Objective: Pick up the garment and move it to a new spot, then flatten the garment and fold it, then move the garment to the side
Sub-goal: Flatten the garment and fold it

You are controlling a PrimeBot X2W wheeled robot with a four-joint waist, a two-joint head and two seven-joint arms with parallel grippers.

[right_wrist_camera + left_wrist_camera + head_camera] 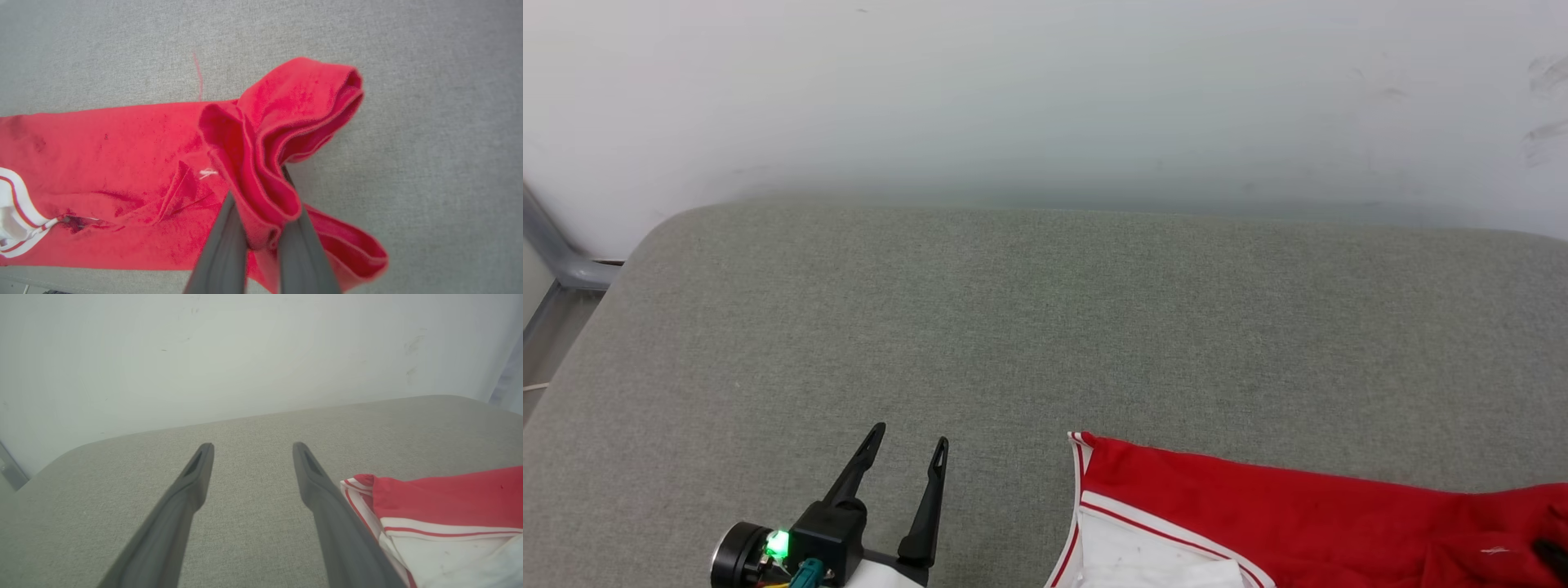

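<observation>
Garment (1298, 506), red with a white sleeve and red-white striped trim, lies partly crumpled on the grey fabric desk (1045, 327), at the lower right of the head view. The right tool (258, 190) is pressed together on a bunched red fold of it, and this fold stands up from the flatter part. The left tool (910, 437) is spread wide and holds nothing; it is just beside the striped sleeve edge, over bare desk. A white wall (1045, 98) stands behind the desk.
</observation>
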